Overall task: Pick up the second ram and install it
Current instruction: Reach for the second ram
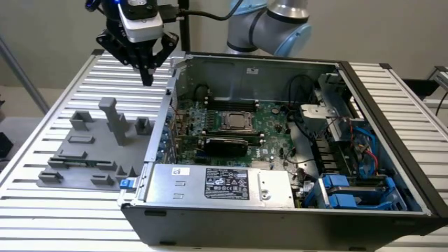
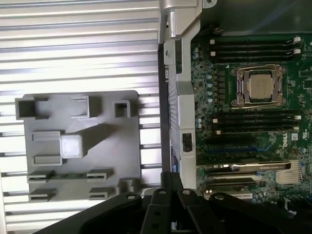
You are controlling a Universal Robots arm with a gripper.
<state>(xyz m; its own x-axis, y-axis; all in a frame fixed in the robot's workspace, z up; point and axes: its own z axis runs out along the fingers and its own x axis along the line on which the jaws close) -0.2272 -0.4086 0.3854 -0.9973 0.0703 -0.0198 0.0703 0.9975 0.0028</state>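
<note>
My gripper [image 1: 147, 79] hangs shut and holds nothing, high over the slatted table between the grey fixture plate [image 1: 70, 181] and the open computer case [image 1: 280, 210]. In the wrist view its dark fingers [image 2: 171, 181] meet over the case's side wall. A thin dark strip standing on edge between two holders of the fixture [image 2: 64, 175] looks like the second ram [image 1: 78, 163]; it is well apart from the gripper. The motherboard's long black memory slots [image 2: 253, 46] run on both sides of the CPU socket [image 2: 259, 87].
The fixture carries upright grey posts [image 1: 113, 118] and blocks. Inside the case sit a black expansion card [image 1: 224, 143], a power supply [image 1: 217, 186], cable bundles and blue drive bays [image 1: 350, 191]. The arm's elbow [image 1: 273, 26] stands behind the case.
</note>
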